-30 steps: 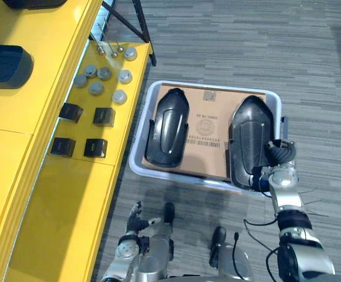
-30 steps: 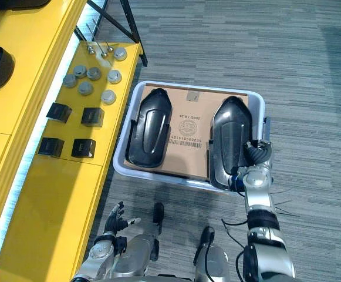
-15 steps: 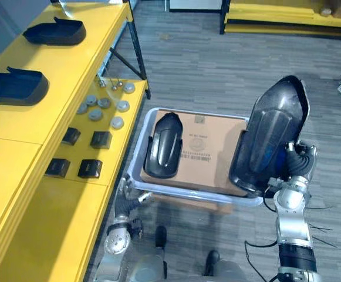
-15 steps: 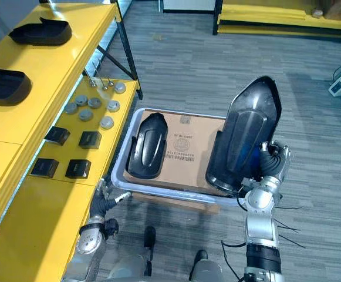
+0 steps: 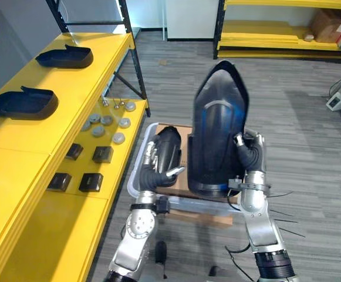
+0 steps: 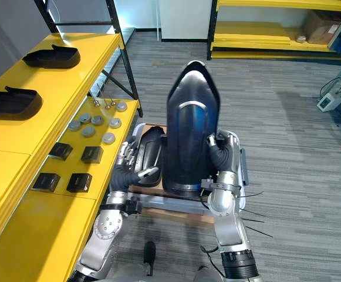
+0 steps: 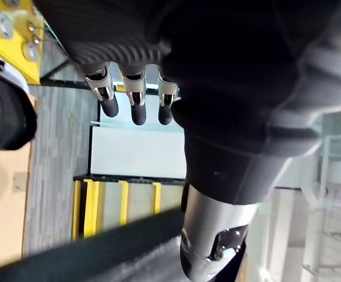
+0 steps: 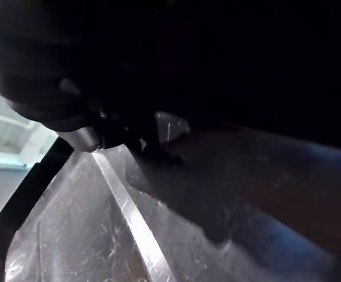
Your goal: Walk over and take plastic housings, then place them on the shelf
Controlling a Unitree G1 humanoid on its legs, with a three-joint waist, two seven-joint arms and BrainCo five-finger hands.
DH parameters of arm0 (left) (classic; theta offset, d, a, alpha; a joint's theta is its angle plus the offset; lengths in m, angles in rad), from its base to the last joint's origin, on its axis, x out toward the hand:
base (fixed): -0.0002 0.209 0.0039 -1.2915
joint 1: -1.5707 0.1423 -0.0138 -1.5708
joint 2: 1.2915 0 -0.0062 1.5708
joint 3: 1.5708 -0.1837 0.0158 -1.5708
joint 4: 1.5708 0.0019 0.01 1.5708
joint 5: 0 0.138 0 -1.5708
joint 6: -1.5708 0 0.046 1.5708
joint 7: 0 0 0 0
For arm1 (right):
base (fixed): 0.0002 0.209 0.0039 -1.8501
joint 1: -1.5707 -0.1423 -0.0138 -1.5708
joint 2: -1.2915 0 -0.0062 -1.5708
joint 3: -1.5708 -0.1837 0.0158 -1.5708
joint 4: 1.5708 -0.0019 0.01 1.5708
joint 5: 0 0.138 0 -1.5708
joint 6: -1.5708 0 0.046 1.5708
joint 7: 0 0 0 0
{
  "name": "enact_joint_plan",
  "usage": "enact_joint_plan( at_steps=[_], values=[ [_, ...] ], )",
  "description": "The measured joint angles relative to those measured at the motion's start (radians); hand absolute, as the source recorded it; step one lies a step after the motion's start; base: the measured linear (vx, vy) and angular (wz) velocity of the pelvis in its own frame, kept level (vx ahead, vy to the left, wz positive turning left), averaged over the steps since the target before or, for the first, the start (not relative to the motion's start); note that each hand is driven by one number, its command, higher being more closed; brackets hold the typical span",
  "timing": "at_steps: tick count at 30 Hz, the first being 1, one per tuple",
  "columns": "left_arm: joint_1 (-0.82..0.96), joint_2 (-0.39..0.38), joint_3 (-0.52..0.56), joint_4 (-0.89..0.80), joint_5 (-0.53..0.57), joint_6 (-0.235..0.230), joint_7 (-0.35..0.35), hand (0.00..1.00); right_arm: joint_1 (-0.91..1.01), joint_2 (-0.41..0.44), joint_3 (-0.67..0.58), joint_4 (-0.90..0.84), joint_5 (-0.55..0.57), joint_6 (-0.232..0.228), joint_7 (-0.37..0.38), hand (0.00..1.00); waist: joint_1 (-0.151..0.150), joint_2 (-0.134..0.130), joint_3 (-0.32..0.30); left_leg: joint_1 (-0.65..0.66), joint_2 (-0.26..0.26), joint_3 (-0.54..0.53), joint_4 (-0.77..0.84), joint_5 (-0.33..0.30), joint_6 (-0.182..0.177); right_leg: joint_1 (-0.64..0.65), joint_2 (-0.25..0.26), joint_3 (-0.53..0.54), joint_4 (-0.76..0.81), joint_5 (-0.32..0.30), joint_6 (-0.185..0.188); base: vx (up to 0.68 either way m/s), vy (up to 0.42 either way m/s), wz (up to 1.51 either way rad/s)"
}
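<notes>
The right hand (image 5: pixel 247 151) holds a big black plastic housing (image 5: pixel 217 132) upright above a pale plastic bin (image 5: pixel 188 201). The housing is a smooth, glossy shell, rounded to a blunt point at the top and wider and squared at the bottom. The right hand's fingers curl round its right edge, and the dark ribbed wrist cover sits just beside the shell. From the right wrist, the shell's scuffed surface shows very close, with a pale raised rib running across it.

A second housing (image 5: pixel 169 150) of the same shape lies flat in the left half of the bin on a brown cardboard sheet (image 5: pixel 185 136). The left hand (image 5: pixel 157 167) is raised at that housing's near left side. Its fingers (image 7: pixel 135 101) are fairly straight and spread and grip nothing. I cannot tell whether they touch the shell.

To the left runs a long yellow shelf (image 5: pixel 17 147) with a hard straight edge. Two more housings (image 5: pixel 23 103) (image 5: pixel 64 57) lie on it, well apart, with bare yellow surface nearer the robot. A lower yellow ledge (image 5: pixel 70 235) holds small grey round discs (image 5: pixel 105 120) and four small black boxes (image 5: pixel 103 154).

The floor is grey striped carpet (image 5: pixel 299 117), open to the right of the bin and beyond it.
</notes>
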Motion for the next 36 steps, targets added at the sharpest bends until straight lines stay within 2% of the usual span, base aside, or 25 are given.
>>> enact_joint_plan(
  at_steps=[3, 4, 6, 7, 13, 15, 20, 24, 29, 34, 36],
  values=[
    [-0.019, 0.0, -0.007, 0.026, 0.001, 0.009, 0.017, 0.0, 0.0, 0.003, 0.005, 0.0, 0.0, 0.001, 0.0, 1.0, 0.001, -0.001, -0.027, 0.003, 0.0, 0.009, 0.0, 0.0, 0.0, -0.001, 0.0, 0.009, 0.0, 0.001, 0.001, 0.02, -0.002, -0.07],
    [-0.027, 0.0, -0.007, 0.035, 0.001, 0.01, 0.024, 1.0, 0.0, 0.003, 0.007, 0.0, 0.0, 0.001, -0.001, 1.0, 0.001, -0.001, -0.03, 0.004, 0.0, 0.01, 0.0, 0.0, 0.0, -0.001, 0.0, 0.01, 0.0, 0.001, 0.001, 0.0, 0.0, -0.05],
    [-0.049, 0.003, -0.008, 0.053, -0.002, 0.013, 0.034, 1.0, 0.0, -0.001, 0.021, 0.0, 0.001, 0.002, -0.002, 1.0, 0.0, -0.001, -0.032, 0.007, 0.001, 0.011, 0.0, 0.0, 0.0, -0.001, 0.0, 0.015, -0.001, 0.002, 0.001, -0.01, 0.003, -0.06],
    [-0.059, 0.007, -0.009, 0.062, -0.003, 0.016, 0.041, 1.0, 0.0, -0.002, 0.021, 0.0, 0.002, 0.002, -0.003, 0.0, 0.0, -0.001, -0.032, 0.007, 0.001, 0.011, 0.0, 0.0, 0.0, -0.001, 0.0, 0.018, -0.004, 0.004, 0.002, -0.02, 0.006, -0.06],
    [-0.068, 0.02, -0.01, 0.129, -0.027, 0.044, 0.07, 1.0, 0.0, -0.027, 0.046, 0.0, 0.024, 0.002, -0.003, 0.0, -0.002, -0.003, -0.04, 0.003, 0.001, 0.018, 0.0, 0.0, 0.0, 0.001, 0.003, 0.027, -0.036, 0.028, 0.005, -0.01, 0.012, -0.06],
    [-0.069, 0.05, -0.016, 0.136, -0.042, 0.053, 0.071, 1.0, 0.0, -0.057, 0.082, -0.001, 0.048, 0.001, 0.0, 0.0, -0.002, -0.01, -0.049, 0.003, 0.0, 0.018, 0.0, 0.0, 0.0, 0.002, 0.002, 0.029, -0.036, 0.029, 0.005, 0.0, 0.0, 0.0],
    [-0.069, 0.063, -0.009, 0.148, -0.044, 0.066, 0.09, 1.0, 0.001, -0.07, 0.111, -0.053, 0.124, -0.012, 0.008, 0.0, 0.0, -0.017, -0.058, 0.004, 0.0, 0.018, 0.0, 0.0, 0.0, 0.003, 0.002, 0.029, -0.036, 0.029, 0.005, 0.0, 0.0, 0.0],
    [-0.068, 0.069, -0.01, 0.148, -0.037, 0.07, 0.077, 1.0, 0.0, -0.128, 0.108, -0.086, 0.301, -0.069, 0.082, 0.0, 0.001, -0.023, -0.074, 0.004, 0.0, 0.018, 0.0, 0.0, 0.0, 0.004, 0.002, 0.029, -0.036, 0.03, 0.005, 0.0, 0.0, 0.0],
    [-0.054, 0.051, -0.002, 0.132, 0.017, 0.071, 0.029, 1.0, -0.005, -0.158, 0.024, -0.207, 0.523, -0.152, 0.163, 0.0, 0.0, -0.021, -0.081, 0.007, 0.001, 0.017, 0.0, 0.0, 0.0, 0.005, 0.004, 0.03, -0.034, 0.03, 0.005, 0.0, 0.0, 0.0],
    [0.017, 0.045, 0.042, 0.132, 0.039, 0.086, 0.015, 1.0, -0.059, -0.134, -0.147, -0.316, 0.691, -0.263, 0.167, 0.0, -0.015, -0.023, -0.082, 0.008, 0.002, 0.024, 0.0, 0.0, 0.0, 0.003, 0.004, 0.035, -0.035, 0.03, 0.005, 0.0, -0.001, -0.02],
    [0.037, 0.045, 0.09, 0.132, 0.039, 0.093, 0.008, 1.0, -0.06, -0.133, -0.229, -0.32, 0.767, -0.289, 0.169, 0.0, -0.02, -0.024, -0.083, 0.008, 0.002, 0.025, -0.001, 0.0, 0.0, 0.003, 0.004, 0.035, -0.035, 0.03, 0.005, 0.0, 0.0, 0.0]
  ],
)
